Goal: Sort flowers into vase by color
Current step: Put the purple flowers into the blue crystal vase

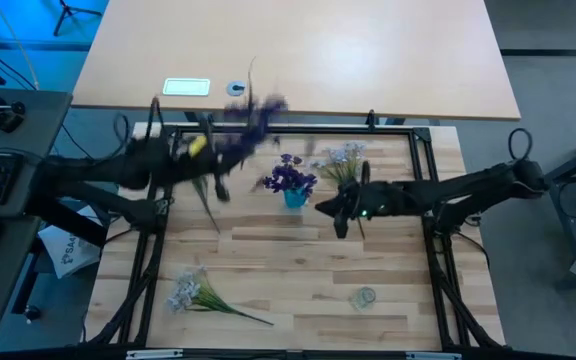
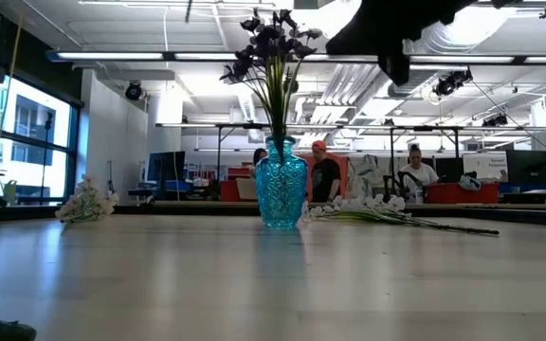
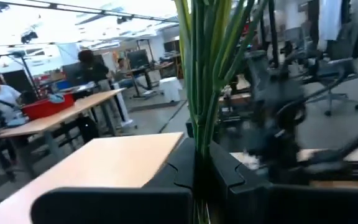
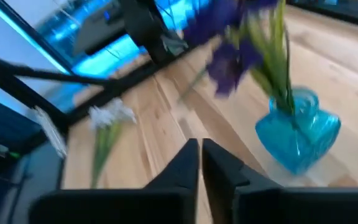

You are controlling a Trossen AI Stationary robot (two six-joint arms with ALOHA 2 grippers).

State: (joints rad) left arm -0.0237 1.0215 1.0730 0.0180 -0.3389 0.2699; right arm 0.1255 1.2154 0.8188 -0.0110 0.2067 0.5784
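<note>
My left gripper [image 1: 211,165] is shut on a bunch of dark purple flowers [image 1: 251,112] above the table's far left, left of the blue vase [image 1: 295,198]. The vase stands upright and holds other purple flowers [image 2: 273,43] by their stems. My right gripper [image 4: 201,155] is shut and empty, just right of the vase and nearer the table's near edge [image 1: 338,215]. One pale flower sprig [image 1: 343,160] lies flat on the table beyond the vase. Another pale sprig [image 1: 193,292] lies at the near left. My left gripper pinches the green stems [image 3: 199,134] of the purple bunch between its two fingers, partway along them. The fingers lie across the stems. The bunch is lifted clear of the table, with its blooms [image 1: 258,105] toward the far edge and its stem ends [image 1: 213,215] trailing toward the near edge.
A small clear glass object [image 1: 365,297] lies at the near right. A black frame [image 1: 408,130] runs around the work area. A lighter desk [image 1: 298,50] stands beyond the far edge. People [image 2: 325,175] are in the room behind.
</note>
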